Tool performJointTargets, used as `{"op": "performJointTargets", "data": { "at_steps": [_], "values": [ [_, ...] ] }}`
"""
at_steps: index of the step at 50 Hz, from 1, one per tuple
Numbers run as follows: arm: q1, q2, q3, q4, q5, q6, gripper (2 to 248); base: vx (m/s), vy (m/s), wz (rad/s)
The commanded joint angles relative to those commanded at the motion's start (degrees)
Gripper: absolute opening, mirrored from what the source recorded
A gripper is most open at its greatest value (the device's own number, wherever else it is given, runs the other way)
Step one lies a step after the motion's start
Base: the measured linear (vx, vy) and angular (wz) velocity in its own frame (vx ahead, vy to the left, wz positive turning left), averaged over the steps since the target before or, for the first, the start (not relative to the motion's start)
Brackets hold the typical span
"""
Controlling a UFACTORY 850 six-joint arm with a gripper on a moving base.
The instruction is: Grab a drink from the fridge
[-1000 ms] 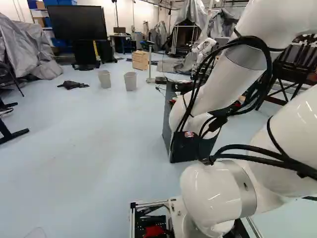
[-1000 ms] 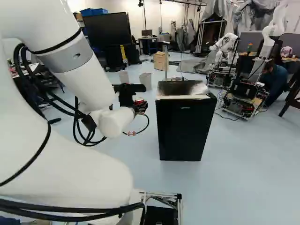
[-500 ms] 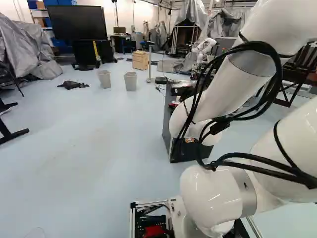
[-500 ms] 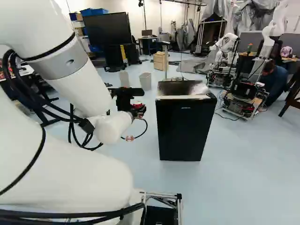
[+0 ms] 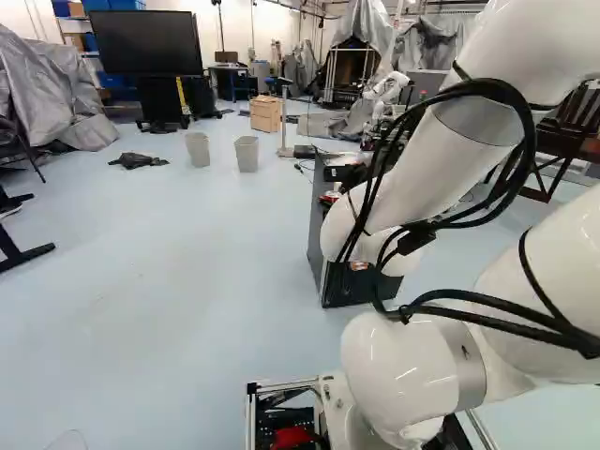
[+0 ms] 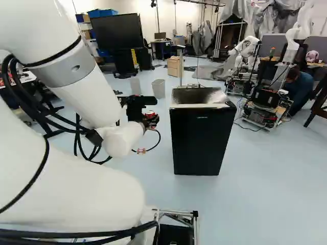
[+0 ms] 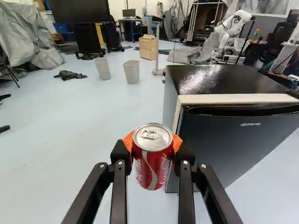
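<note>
In the right base view my gripper point(image 6: 149, 120) is beside the small black fridge point(image 6: 200, 139), with a red can point(image 6: 149, 114) at its fingers. The wrist view shows the gripper point(image 7: 152, 148) shut on the red can point(image 7: 152, 163), an orange pad point(image 7: 175, 142) pressing on either side. The can hangs upright in the air, its silver lid facing up. The fridge point(image 7: 215, 81) stands beside and beyond the can, its door closed or nearly so.
Two grey bins point(image 5: 247, 154) and a wooden cabinet point(image 5: 265, 113) stand on the floor farther ahead. Another robot point(image 6: 265, 97) is beyond the fridge, with a person crouching beside it. A dark cloth point(image 5: 138, 160) lies on the floor.
Since a second ago the arm has shifted slightly, carrying the can a little lower in the right base view. During the last half second it has barely moved. The base stays put.
</note>
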Motion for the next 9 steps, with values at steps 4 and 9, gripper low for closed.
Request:
{"op": "performJointTargets", "data": {
  "at_steps": [4,9],
  "values": [
    [0.0,0.0,0.0,0.0,0.0,0.0,99,0.000,0.000,0.000],
    [0.0,0.0,0.0,0.0,0.0,0.0,99,0.000,0.000,0.000]
  ]
}}
